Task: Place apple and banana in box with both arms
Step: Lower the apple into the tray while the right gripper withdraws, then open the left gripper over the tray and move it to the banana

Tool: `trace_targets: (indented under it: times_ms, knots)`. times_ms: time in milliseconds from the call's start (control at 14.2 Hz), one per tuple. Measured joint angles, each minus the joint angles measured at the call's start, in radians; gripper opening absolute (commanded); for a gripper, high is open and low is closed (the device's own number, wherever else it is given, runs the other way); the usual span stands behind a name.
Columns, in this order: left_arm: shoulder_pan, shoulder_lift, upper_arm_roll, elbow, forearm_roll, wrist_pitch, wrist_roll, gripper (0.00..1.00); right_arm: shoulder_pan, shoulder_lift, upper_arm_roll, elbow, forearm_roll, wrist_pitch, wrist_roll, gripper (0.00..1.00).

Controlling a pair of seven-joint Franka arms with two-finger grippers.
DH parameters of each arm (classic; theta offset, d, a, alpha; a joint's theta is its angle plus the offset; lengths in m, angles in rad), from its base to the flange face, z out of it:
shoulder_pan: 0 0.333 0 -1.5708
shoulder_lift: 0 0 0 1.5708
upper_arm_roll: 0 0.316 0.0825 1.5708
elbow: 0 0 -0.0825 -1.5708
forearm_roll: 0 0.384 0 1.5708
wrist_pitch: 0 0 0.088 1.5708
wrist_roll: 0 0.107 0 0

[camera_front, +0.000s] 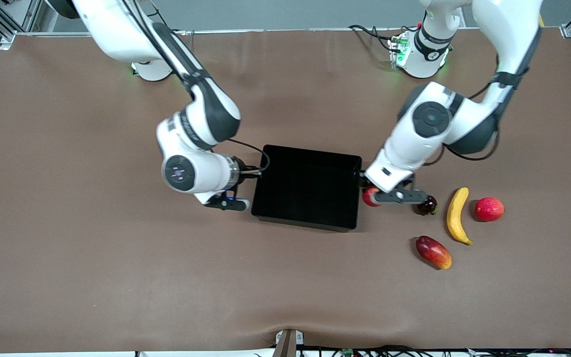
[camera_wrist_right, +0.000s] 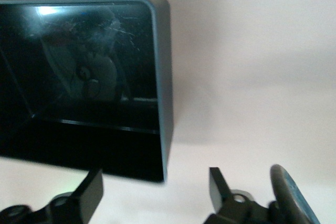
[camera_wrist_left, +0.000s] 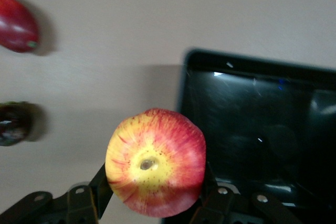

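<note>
Brown table point(camera_front: 92, 277), two arms flanking the box point(camera_front: 350, 194).
Right gripper point(camera_front: 227, 203) is moving, spread, at the box's nine o'clock; left gripper point(camera_wrist_left: 155, 195) pinches the apple point(camera_wrist_left: 155, 161) at three o'clock, ready to drop in; the banana point(camera_front: 456, 215) lies toward the left arm's end.

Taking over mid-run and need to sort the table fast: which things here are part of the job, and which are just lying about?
Part of the job:
- apple, held in the left hand beside the box
- banana, on the table
- box
- right hand, open, at the box's other end

Lying about:
- mango
- pinkish-red fruit
- dark fruit
</note>
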Motion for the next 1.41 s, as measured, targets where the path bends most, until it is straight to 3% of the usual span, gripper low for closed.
trace_targets:
  times_ms: [141, 353, 635, 847, 1059, 1341, 1412]
  knots:
    - [-0.008, 0.000, -0.029, -0.043, 0.001, 0.034, 0.000, 0.00, -0.080, -0.022, -0.003, 0.097, -0.027, -0.167, -0.001, 1.00]
    - [-0.062, 0.005, -0.039, -0.066, 0.001, 0.042, -0.003, 0.00, -0.181, -0.032, -0.004, 0.177, -0.068, -0.267, -0.033, 1.00]
    - [-0.117, 0.049, -0.038, -0.089, 0.112, 0.059, -0.101, 0.00, -0.310, -0.054, -0.008, 0.202, -0.098, -0.270, -0.273, 1.00]
    - [-0.118, 0.118, -0.038, -0.090, 0.241, 0.118, -0.232, 0.00, -0.409, -0.098, -0.007, 0.206, -0.264, -0.269, -0.494, 1.00]
    - [-0.125, 0.187, -0.038, -0.088, 0.361, 0.142, -0.355, 0.00, -0.430, -0.159, -0.006, 0.208, -0.441, -0.239, -0.538, 1.00]
    - [-0.145, 0.253, -0.038, -0.086, 0.460, 0.144, -0.460, 0.00, -0.472, -0.256, -0.006, 0.172, -0.482, -0.244, -0.563, 1.00]
    - [-0.147, 0.259, -0.038, -0.084, 0.468, 0.144, -0.469, 0.22, -0.490, -0.292, -0.006, 0.130, -0.482, -0.247, -0.589, 1.00]
